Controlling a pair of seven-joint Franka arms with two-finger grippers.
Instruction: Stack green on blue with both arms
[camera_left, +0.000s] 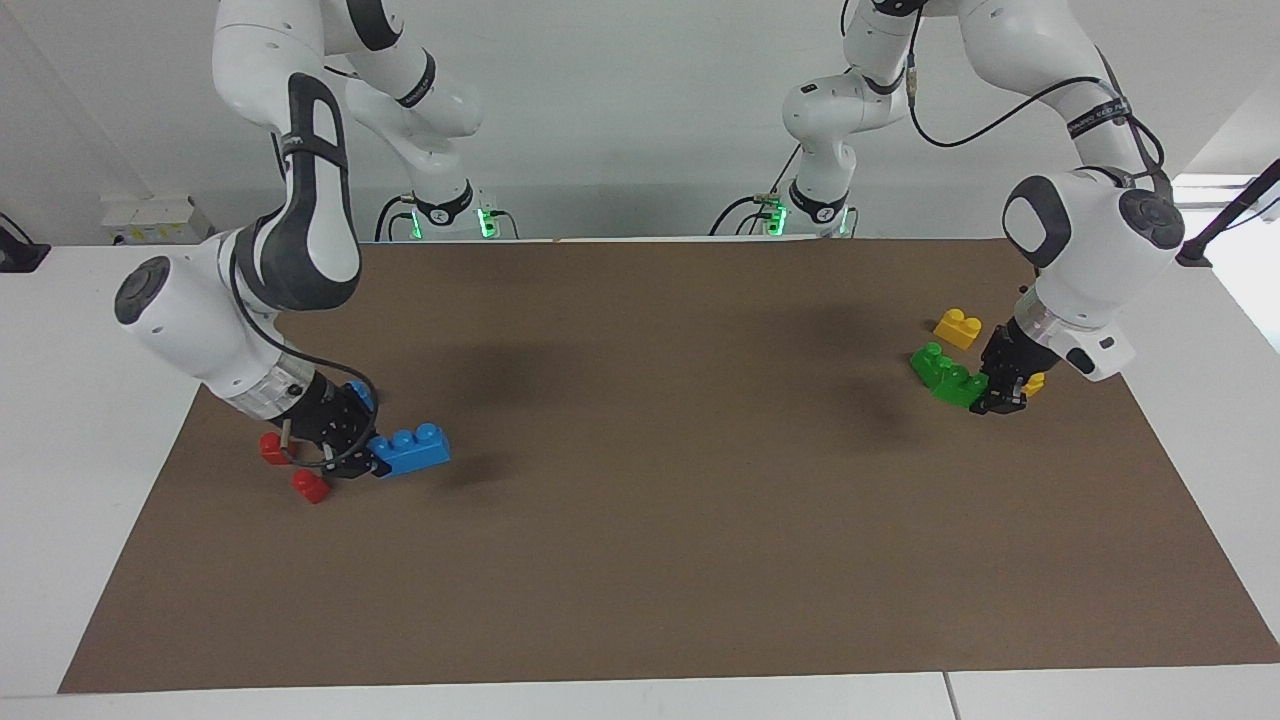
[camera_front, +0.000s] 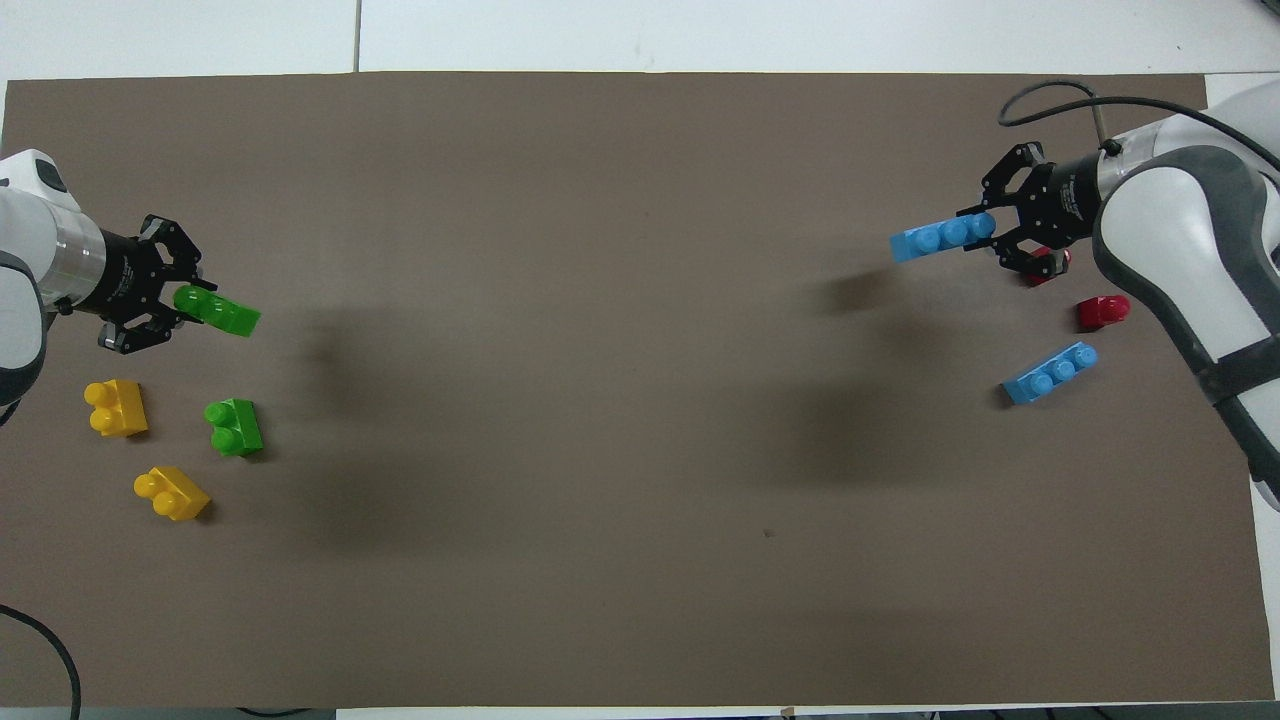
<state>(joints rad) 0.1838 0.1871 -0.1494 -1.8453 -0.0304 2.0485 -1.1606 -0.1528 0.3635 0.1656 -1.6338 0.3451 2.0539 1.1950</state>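
My left gripper (camera_left: 992, 392) (camera_front: 182, 299) is shut on one end of a green two-stud brick (camera_left: 957, 386) (camera_front: 222, 311) and holds it tilted in the air above the mat, at the left arm's end of the table. A second green brick (camera_front: 234, 427) (camera_left: 927, 361) lies on the mat close by. At the right arm's end, my right gripper (camera_left: 362, 456) (camera_front: 986, 227) is shut on the end of a blue three-stud brick (camera_left: 413, 449) (camera_front: 934, 238), lifted off the mat. Another blue brick (camera_front: 1050, 372) lies on the mat, mostly hidden by the gripper in the facing view.
Two yellow bricks (camera_front: 116, 408) (camera_front: 172, 492) lie near the resting green one. Two red bricks (camera_front: 1102, 311) (camera_front: 1045, 265) lie on the mat by the right gripper. A brown mat (camera_left: 660, 480) covers the white table.
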